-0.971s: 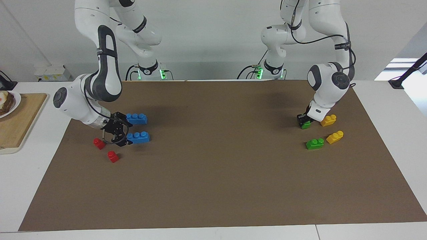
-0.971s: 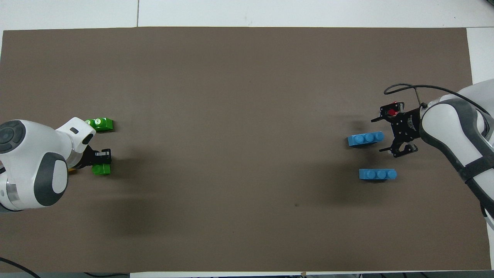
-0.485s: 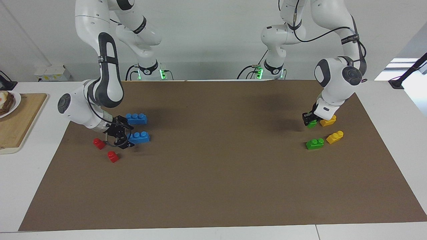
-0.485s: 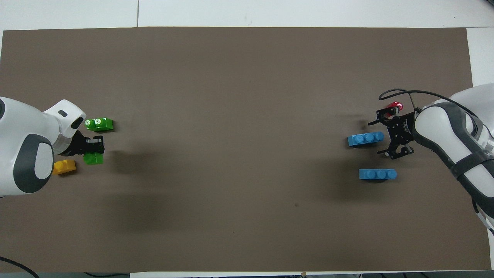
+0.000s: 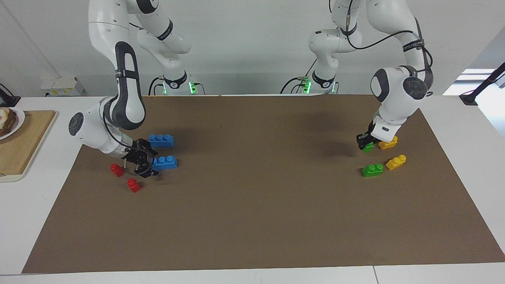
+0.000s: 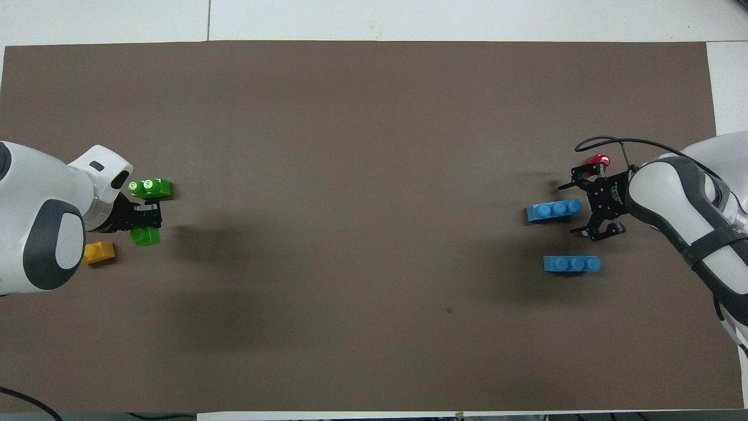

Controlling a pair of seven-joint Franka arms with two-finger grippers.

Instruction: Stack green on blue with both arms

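My left gripper is shut on a small green brick, held just above the brown mat beside a yellow brick; the overhead view shows that gripper with the green brick under its tips. A second green brick lies on the mat farther from the robots. My right gripper is open and low at the right arm's end, its fingers on either side of one end of a blue brick, also seen from above. Another blue brick lies nearer to the robots.
Two yellow bricks lie near the green ones. Two red bricks sit beside my right gripper. A wooden board with a plate stands off the mat at the right arm's end.
My left gripper has risen a little with the green brick, uncovering a yellow brick in the overhead view. The right gripper has come down toward the blue brick, still open.
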